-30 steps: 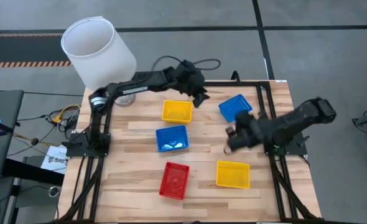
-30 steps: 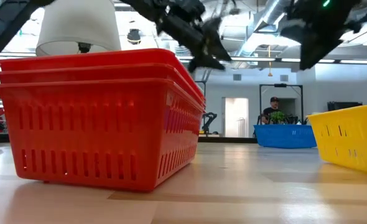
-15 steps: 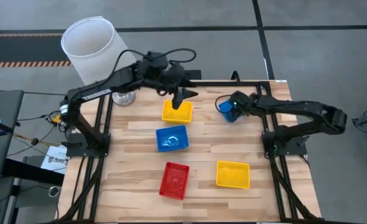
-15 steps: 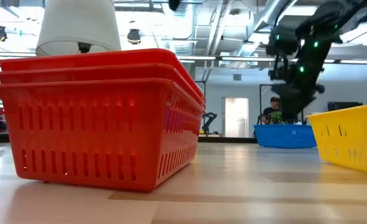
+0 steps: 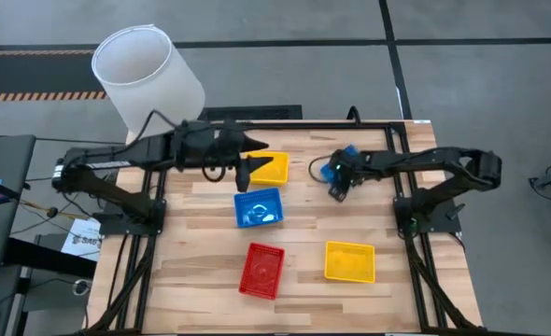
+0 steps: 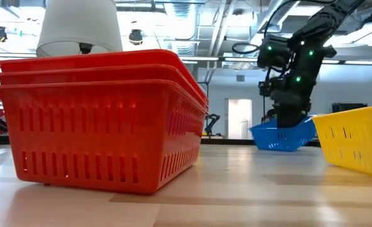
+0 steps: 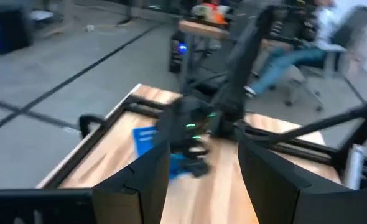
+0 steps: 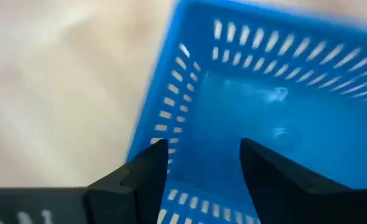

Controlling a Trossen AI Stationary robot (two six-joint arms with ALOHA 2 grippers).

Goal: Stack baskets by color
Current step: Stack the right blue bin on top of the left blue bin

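Observation:
My right gripper [image 5: 335,181] is open and points steeply down into the far right blue basket [image 8: 283,118], at one corner. In the low view that basket [image 6: 280,136] sits tipped. My left gripper [image 5: 248,170] hovers open and holds nothing, high over the left edge of the far yellow basket [image 5: 272,169]. Its wrist view looks across at the right arm. Another blue basket [image 5: 258,207] rests flat mid-table. Red baskets [image 5: 261,269] sit nested at the near side, and a yellow basket [image 5: 349,260] lies to their right. My right gripper comes at the blue basket from above, slanting. Its two fingers [image 8: 147,171] stand apart over the basket's corner wall [image 8: 186,198]. The basket sits tilted in the low view. I cannot tell whether a finger touches the wall or the floor.
A big white lampshade [image 5: 145,77] stands at the far left corner. Black frame rails [image 5: 392,140] run along the table's sides. Bare wood lies between the baskets and along the near edge [image 5: 191,280].
My left gripper has drawn back from the far middle toward the table's left and risen. My right gripper has swung from mid-right toward the far edge, tipped downward and sunk into the far blue basket. That basket stood level and is now tipped.

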